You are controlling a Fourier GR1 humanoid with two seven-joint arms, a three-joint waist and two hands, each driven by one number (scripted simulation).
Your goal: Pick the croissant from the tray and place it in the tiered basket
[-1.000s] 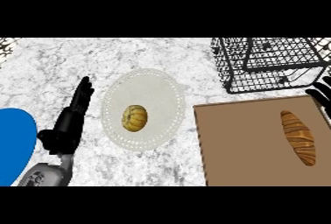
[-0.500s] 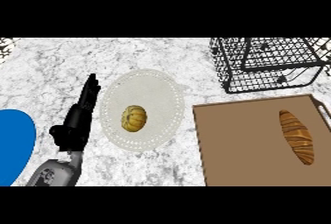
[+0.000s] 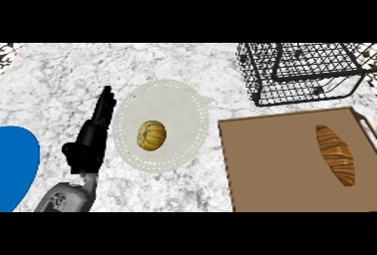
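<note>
1. Where the scene spreads widest lies the counter (image 3: 59, 74), a flat top of white marble with grey veining that runs under everything else.
2. The tray (image 3: 287, 169) is the next largest thing — a plain brown, matte rectangle with a low raised rim and a handle slot at its right end, filling the lower right of the view.
3. The tiered basket (image 3: 309, 69) stands at the upper right, just beyond the tray's far edge; it is black wire, a boxy open grid with a smaller wire frame inside it.
4. The plate (image 3: 177, 109) sits near the middle, left of the tray and apart from it — pale, off-white and round, with a ring of tiny dots along its rim.
5. A smooth, bright blue curved shape (image 3: 15, 164) is cut off by the left edge; what it is cannot be told.
6. The left hand (image 3: 92, 139) is black, on a grey forearm rising from the lower edge; its fingers are straight and held together, pointing away up the counter, just beside the plate's left rim and holding nothing.
7. The croissant (image 3: 336, 154) lies on the right part of the tray, long and tapered, golden brown with darker ridged bands across it.
8. A small round gourd (image 3: 151, 135), golden and ribbed like a little pumpkin, rests at the plate's centre.
</note>
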